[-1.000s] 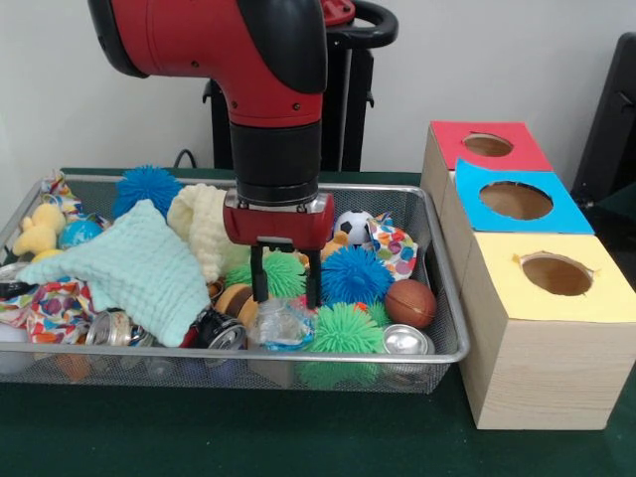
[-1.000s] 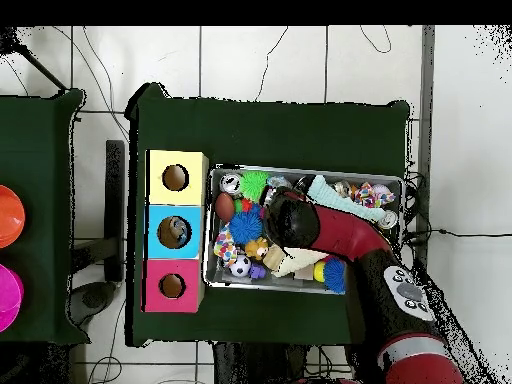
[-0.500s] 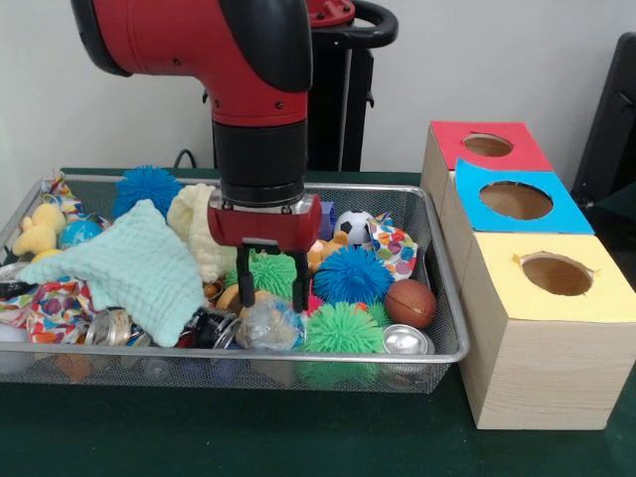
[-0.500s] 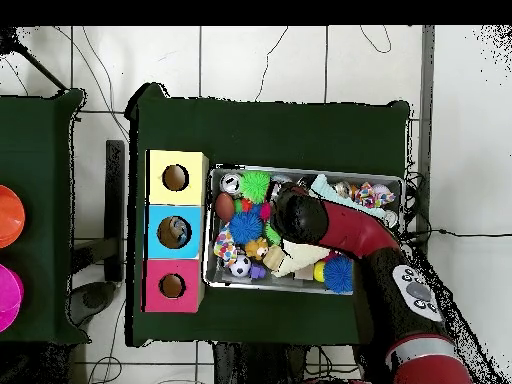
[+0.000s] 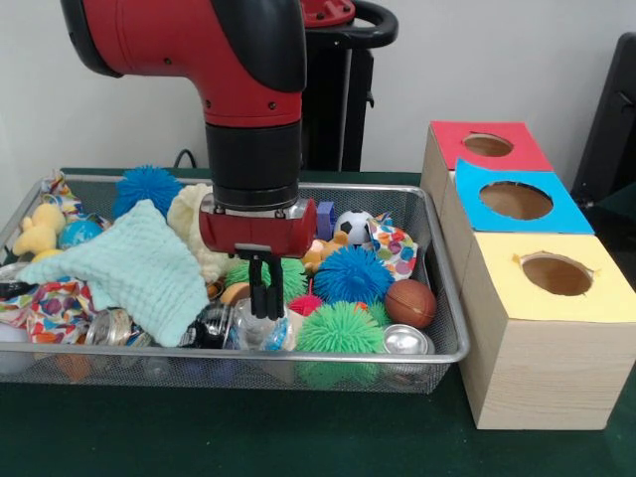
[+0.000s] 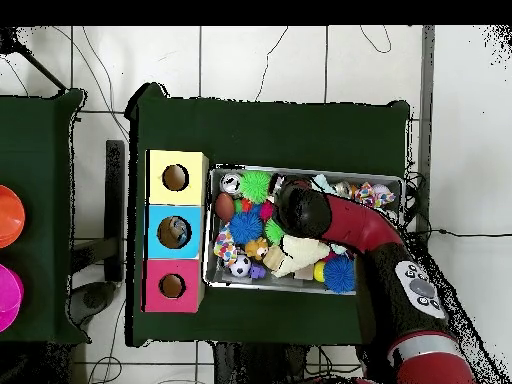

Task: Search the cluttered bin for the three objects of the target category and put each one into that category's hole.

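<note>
The wire bin (image 5: 437,248) holds a jumble of toys, cloths and cans. My gripper (image 5: 262,304) reaches down near the bin's front rim, its two fingers pressed together, empty, near a crumpled clear plastic bottle (image 5: 260,331). A green spiky ball (image 5: 340,329) and a silver can (image 5: 405,341) lie just right of it, a black can (image 5: 212,326) to its left. Three boxes stand to the right, with holes in a red top (image 5: 487,145), a blue top (image 5: 516,200) and a yellow top (image 5: 556,274). In the overhead view the arm (image 6: 300,207) hides the gripper.
A mint cloth (image 5: 129,268), a cream cloth (image 5: 195,221) and a yellow plush (image 5: 40,231) fill the bin's left half. A blue spiky ball (image 5: 355,274), a small basketball (image 5: 409,303) and a soccer ball (image 5: 352,227) lie to the right. From overhead, the boxes (image 6: 175,231) flank the bin (image 6: 305,168).
The arm has shifted left and toward the bin's front rim. The fingers, spread apart earlier, have come together near the clear bottle.
</note>
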